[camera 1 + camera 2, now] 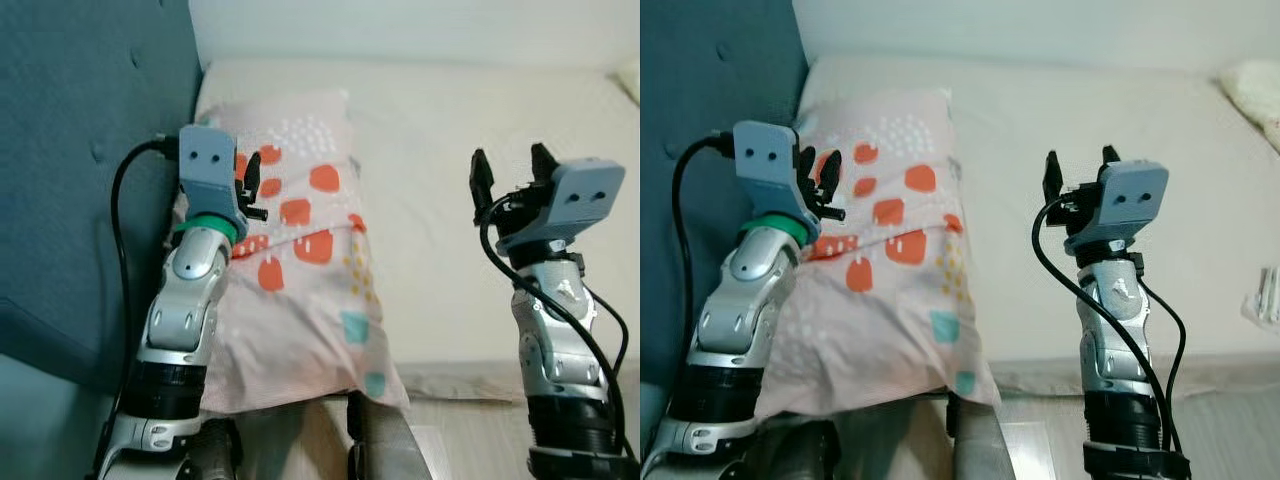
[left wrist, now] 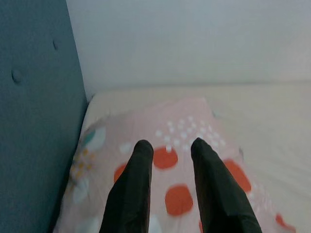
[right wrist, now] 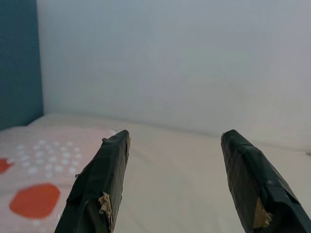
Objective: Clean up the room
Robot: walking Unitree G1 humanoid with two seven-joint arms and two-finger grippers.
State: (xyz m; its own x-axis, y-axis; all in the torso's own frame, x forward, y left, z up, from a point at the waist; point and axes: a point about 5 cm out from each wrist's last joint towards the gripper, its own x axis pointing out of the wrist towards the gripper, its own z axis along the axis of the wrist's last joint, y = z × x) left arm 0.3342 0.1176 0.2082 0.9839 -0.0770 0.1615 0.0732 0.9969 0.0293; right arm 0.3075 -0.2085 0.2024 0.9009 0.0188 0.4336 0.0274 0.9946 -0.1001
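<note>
From the head, left eye: one soft pillow [image 1: 300,290] lies on the cream sheet of the bed [image 1: 470,150], close against the teal padded headboard [image 1: 80,150] on the robot's left; its case is pale pink cloth, lightly creased, printed with orange-red blobs, a patch of small white dots, a few yellow dots and two teal shapes; its near corner hangs over the mattress edge. The left gripper [image 1: 250,180] is raised over the pillow's left part, its two black fingers a narrow gap apart and holding nothing; the right gripper [image 1: 512,172] is raised over the bare sheet, well apart from the pillow, its two fingers spread wide and empty.

Right eye: the same scene; a pale fluffy thing [image 1: 1255,90] shows at the far right of the bed, too cut off to name; pale wood floor [image 1: 1230,440] lies below the mattress edge.

Left wrist: two smooth black fingers [image 2: 133,189], slightly parted, point along the pillow toward a plain white wall [image 2: 194,43]; the headboard's buttoned fabric runs alongside.

Right wrist: two wide-set fingers [image 3: 99,184] wrapped in worn black tape, frayed at the edges; sheet between them, pillow to one side.
</note>
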